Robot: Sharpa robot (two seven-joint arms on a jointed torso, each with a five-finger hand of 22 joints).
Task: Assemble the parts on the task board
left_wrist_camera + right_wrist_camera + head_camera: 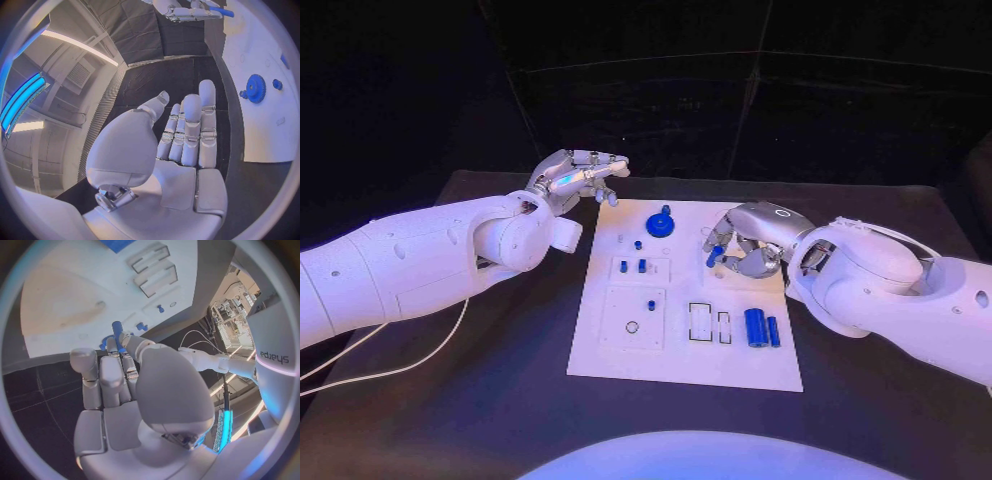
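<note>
Fingers [117, 351] pinching blue peg [116, 331], white task board [682, 360], black table [473, 400]

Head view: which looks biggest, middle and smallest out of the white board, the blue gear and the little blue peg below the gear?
1. task board
2. blue gear
3. small blue peg

Left hand [577, 178] hangs empty, fingers nearly straight and together; right hand [750, 243] pinches a blue pin [116, 333].

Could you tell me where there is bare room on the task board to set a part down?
Bare: the task board's near strip, below the two blue cylinders. Crowded: the far end, round the blue gear and right hand.
</note>
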